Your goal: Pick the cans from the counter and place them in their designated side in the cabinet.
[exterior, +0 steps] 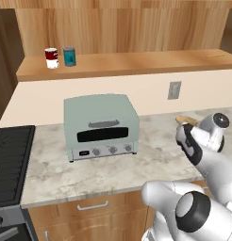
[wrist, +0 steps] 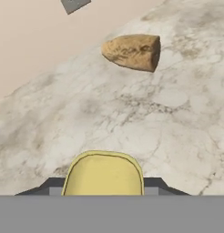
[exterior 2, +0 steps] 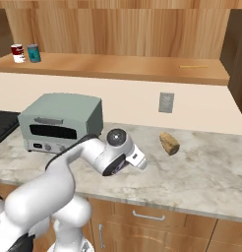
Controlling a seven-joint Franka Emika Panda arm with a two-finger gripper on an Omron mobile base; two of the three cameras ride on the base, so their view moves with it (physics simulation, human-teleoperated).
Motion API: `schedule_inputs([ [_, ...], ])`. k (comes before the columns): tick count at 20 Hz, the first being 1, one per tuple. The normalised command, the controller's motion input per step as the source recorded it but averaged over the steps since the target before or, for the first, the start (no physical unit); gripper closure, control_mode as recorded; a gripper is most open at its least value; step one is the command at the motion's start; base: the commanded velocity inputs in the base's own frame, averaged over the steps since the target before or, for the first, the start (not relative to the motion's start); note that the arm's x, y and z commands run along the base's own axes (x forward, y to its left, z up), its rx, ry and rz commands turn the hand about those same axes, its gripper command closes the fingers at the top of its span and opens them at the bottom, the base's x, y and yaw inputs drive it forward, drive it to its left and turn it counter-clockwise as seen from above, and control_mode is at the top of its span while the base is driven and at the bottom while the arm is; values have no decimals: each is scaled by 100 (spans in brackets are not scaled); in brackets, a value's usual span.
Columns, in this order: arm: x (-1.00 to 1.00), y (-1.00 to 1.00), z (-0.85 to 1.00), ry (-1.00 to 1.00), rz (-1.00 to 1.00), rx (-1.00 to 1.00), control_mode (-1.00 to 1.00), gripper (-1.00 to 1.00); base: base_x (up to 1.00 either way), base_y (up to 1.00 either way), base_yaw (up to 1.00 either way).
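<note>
Far left in my left base view I have the black ridged stove top (exterior: 12,155), level with the wide pale marbled stone counter (exterior: 113,172) that runs off to the right above light wooden drawers with metal handles (exterior: 93,205). Above that, at the left end of the long light-brown wooden cabinet shelf (exterior: 136,63), a red-and-white can (exterior: 52,58) stands upright with the teal can with a silvery top (exterior: 69,56) just beside it on its right, the two close but not clearly touching. Below them on the counter sits the boxy mint-green toaster oven (exterior: 101,126), its dark door window and row of knobs facing me.

Right of the oven, a small grey outlet plate (exterior 2: 166,102) is set in the cream wall. On the stone beneath it lies a brown chunk of crusty bread (exterior 2: 169,143), on its side, near the back wall.

My white arm folds low over the front of the counter between the oven and the bread. In the hand view the two-finger gripper (wrist: 103,186) is at the bottom edge, a rounded yellow shape showing between its grey finger parts, with the bread well beyond it. Far right on the shelf lies a thin yellow strip (exterior 2: 194,66).
</note>
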Motion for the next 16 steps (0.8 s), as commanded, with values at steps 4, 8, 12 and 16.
schedule_inputs([
  [4,-22,0,48,-9,1,0,-100,100,0,0,0],
  [8,-29,0,42,-10,0,-2,-100,100,0,0,0],
  [12,-32,0,38,-10,0,-1,-100,100,0,0,0],
  [16,-37,0,35,-12,1,0,-100,100,0,0,0],
])
